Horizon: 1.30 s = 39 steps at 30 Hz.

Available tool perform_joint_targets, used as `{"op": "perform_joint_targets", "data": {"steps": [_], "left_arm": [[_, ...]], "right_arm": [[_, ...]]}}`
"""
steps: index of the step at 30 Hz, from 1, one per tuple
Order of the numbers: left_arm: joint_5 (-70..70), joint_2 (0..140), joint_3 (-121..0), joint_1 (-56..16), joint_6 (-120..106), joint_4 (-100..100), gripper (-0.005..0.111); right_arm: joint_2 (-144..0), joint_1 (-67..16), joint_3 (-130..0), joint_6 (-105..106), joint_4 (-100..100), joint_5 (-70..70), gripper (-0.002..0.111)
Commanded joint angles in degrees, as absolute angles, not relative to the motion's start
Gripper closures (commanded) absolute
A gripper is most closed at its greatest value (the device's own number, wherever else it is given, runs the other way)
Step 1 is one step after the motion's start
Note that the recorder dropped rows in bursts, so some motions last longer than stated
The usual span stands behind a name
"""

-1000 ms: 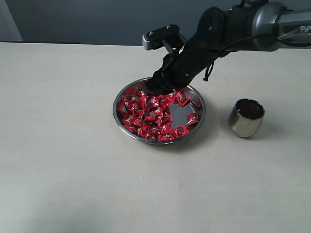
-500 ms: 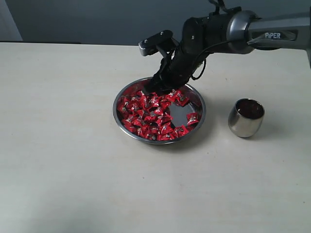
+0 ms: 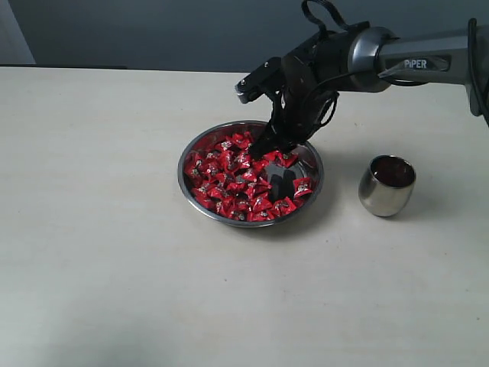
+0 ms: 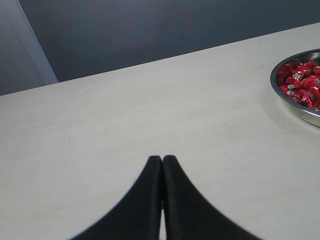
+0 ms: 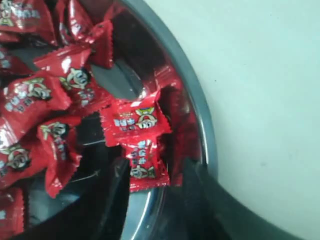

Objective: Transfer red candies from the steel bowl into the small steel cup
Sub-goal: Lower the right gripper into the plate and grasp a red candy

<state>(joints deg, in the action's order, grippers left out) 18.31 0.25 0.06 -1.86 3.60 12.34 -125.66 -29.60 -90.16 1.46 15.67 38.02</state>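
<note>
Sliding along the far side of the steel bowl (image 3: 229,220), the right hand (image 3: 275,150) has shifted toward the side nearer the small steel cup (image 3: 386,195). Its fingers stand part-way apart, tips still above the red candies (image 3: 229,180), with one candy lying below them. The bowl sits mid-surface (image 3: 99,229); the cup stands apart from it, toward the right edge. The left hand (image 4: 162,160) hovers over the surface, its fingers pressed together.

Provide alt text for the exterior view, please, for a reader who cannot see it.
A black and silver right arm reaches down over the far right side of the steel bowl, which holds many red candies. The small steel cup stands upright to the right of the bowl, apart from it, on a pale table.
</note>
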Motion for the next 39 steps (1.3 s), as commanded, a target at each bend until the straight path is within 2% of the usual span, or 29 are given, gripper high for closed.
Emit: {"op": "perform_joint_targets", "data": {"steps": [1,24,26,30,31,39], "left_arm": [[17.92,0.00,0.00,-1.88,3.91,12.52,0.106],[17.92,0.00,0.00,-1.88,3.91,12.52,0.106],[17.92,0.00,0.00,-1.88,3.91,12.52,0.106],[17.92,0.00,0.00,-1.88,3.91,12.52,0.106],[17.92,0.00,0.00,-1.88,3.91,12.52,0.106],[17.92,0.00,0.00,-1.88,3.91,12.52,0.106]], "right_arm": [[-125.49,-29.29,-90.63,0.75,16.89,37.40,0.073],[-128.54,-29.29,-90.63,0.75,14.93,35.23,0.073],[-128.54,-29.29,-90.63,0.75,14.93,35.33,0.078],[-128.54,-29.29,-90.63,0.59,14.93,35.56,0.106],[-128.41,-29.29,-90.63,0.00,14.93,35.56,0.109],[-125.91,-29.29,-90.63,-0.47,12.80,37.53,0.109]]}}
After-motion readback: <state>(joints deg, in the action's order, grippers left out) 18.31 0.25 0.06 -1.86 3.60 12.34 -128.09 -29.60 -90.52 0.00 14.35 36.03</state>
